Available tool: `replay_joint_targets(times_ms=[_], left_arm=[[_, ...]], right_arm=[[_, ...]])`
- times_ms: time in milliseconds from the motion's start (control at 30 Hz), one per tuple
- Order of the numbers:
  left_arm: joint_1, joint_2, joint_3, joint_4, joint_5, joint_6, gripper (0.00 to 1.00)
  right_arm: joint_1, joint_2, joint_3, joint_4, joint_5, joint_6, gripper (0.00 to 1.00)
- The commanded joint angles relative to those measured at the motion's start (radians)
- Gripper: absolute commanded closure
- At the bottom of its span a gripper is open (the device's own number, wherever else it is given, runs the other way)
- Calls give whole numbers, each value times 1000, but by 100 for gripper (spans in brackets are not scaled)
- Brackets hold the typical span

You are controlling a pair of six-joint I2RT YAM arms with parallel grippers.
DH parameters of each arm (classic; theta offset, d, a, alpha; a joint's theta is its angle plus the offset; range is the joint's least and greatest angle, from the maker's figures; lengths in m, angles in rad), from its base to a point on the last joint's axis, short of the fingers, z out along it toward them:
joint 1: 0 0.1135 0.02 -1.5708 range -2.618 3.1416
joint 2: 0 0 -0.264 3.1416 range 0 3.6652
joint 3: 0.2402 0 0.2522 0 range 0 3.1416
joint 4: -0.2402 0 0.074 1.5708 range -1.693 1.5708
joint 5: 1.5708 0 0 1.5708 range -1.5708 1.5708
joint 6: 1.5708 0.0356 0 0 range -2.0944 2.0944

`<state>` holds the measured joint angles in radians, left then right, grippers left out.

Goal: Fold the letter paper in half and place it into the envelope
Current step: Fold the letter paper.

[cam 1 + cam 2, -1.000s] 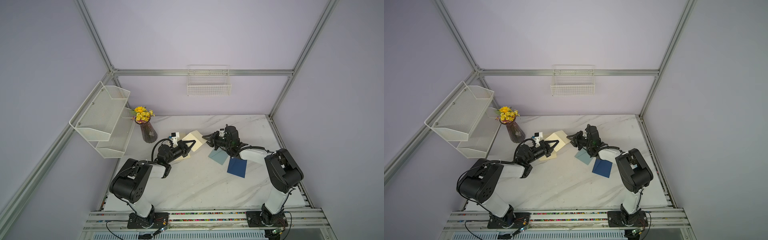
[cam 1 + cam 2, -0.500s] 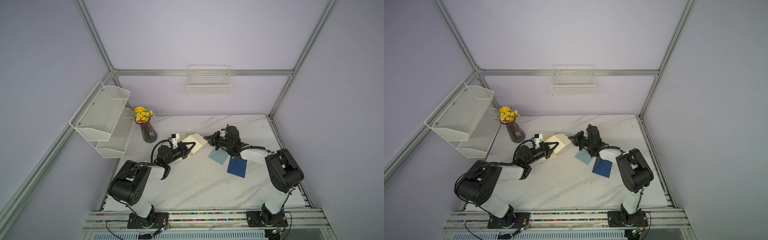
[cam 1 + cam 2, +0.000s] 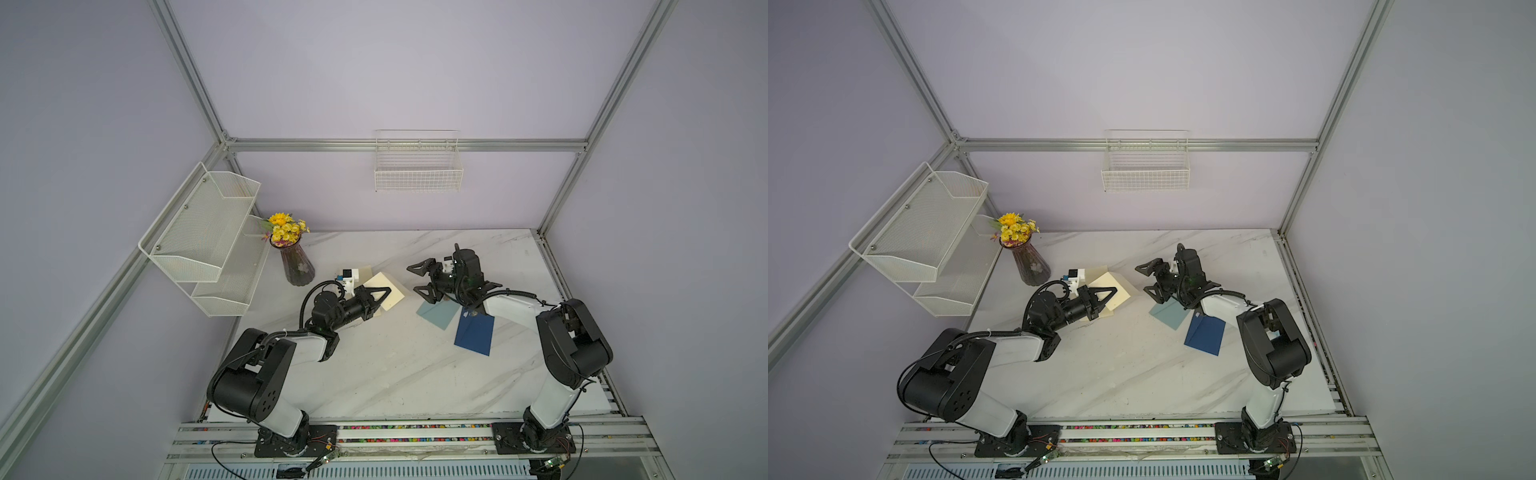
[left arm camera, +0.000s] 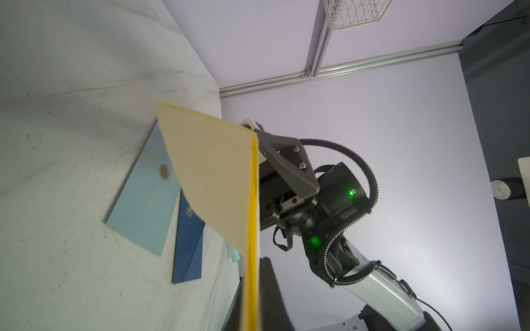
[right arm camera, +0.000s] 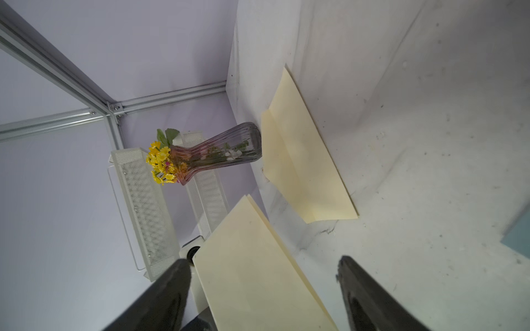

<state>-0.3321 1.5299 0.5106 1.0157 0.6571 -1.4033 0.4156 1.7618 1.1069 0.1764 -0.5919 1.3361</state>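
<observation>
**Letter paper folded and held up, insertion still to come**

Letter paper, a folded cream sheet (image 5: 252, 272), is hanging above the white marble counter (image 3: 395, 365). My left end effector (image 3: 384, 292) is pinching it at one edge, fully closed. My right end effector (image 3: 412, 278) is gaping wide just beside the free edge, gripping nothing. I am judging the fold done. Next I am needing to guide the sheet into what I am taking for the flat light blue envelope (image 5: 304, 160) lying nearby.

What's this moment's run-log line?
left end effector: shut on folded paper, raised | right end effector: open, gripping nothing | light blue envelope: lying flat
</observation>
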Motion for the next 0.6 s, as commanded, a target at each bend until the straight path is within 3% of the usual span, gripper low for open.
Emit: replay_joint_targets(times_ms=[0, 400, 567], left_arm=[[10, -60, 45, -96, 38, 102, 100], [12, -72, 227, -529, 192, 368, 100], [13, -55, 244, -561, 214, 396, 100]], right_arm=[[-3, -53, 108, -264, 15, -241, 6], [8, -40, 142, -289, -50, -311, 5], [34, -26, 126, -253, -69, -300, 6]])
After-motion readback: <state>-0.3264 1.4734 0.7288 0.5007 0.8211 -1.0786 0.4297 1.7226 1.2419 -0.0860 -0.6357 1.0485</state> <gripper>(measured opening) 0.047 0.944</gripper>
